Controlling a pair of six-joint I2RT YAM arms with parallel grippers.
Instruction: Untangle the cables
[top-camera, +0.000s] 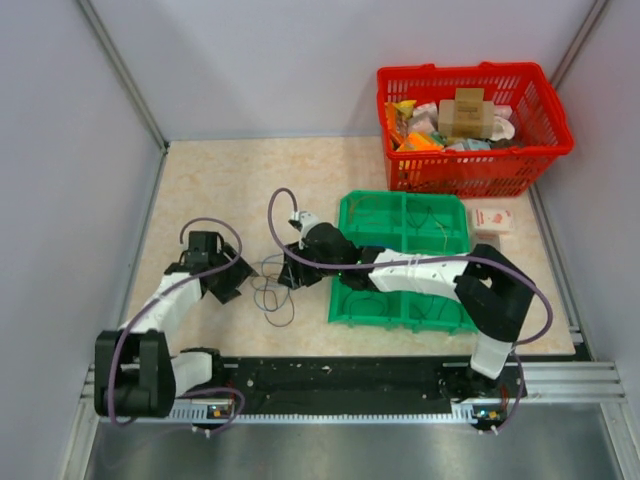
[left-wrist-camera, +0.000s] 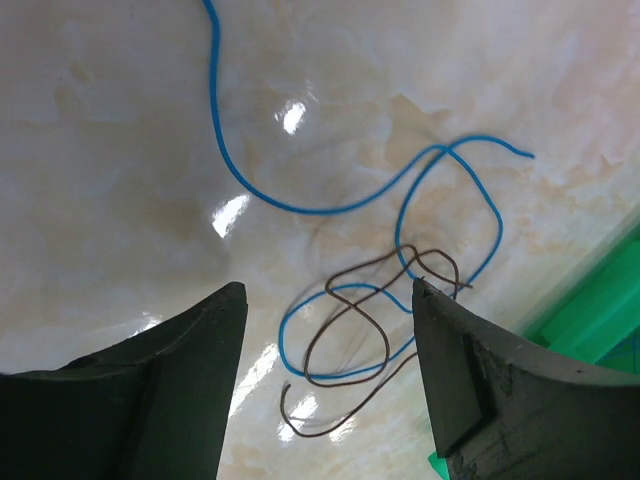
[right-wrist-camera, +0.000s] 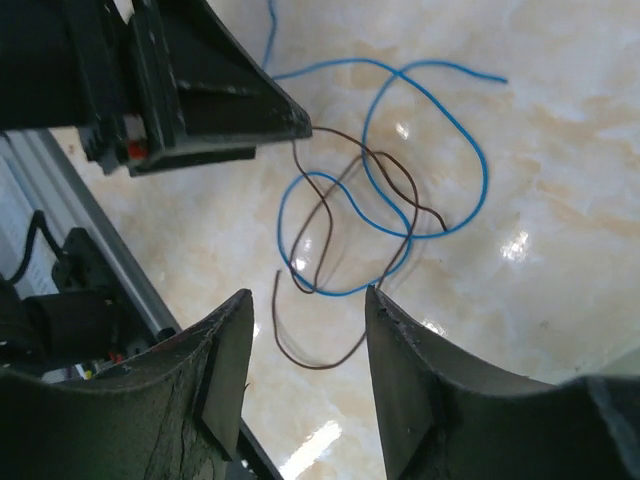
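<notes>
The cables (top-camera: 270, 290) lie loose on the beige table between my two grippers: a blue wire (left-wrist-camera: 300, 208) in wide loops and a dark brown wire (left-wrist-camera: 306, 352) crossing through it. No orange-red wire shows. My left gripper (top-camera: 232, 280) is open just left of the tangle, and in its wrist view (left-wrist-camera: 328, 290) the loops lie between the fingers, the brown wire touching the right fingertip. My right gripper (top-camera: 290, 272) is open just right of the tangle. In its wrist view (right-wrist-camera: 308, 295) the blue wire (right-wrist-camera: 484, 180) and brown wire (right-wrist-camera: 325, 220) lie ahead of it, ungripped.
Two green compartment trays (top-camera: 400, 220) lie under and behind the right arm, their edge showing in the left wrist view (left-wrist-camera: 590, 310). A red basket (top-camera: 470, 110) of packets stands back right, with a small white box (top-camera: 492, 218) beside the trays. White walls enclose the table.
</notes>
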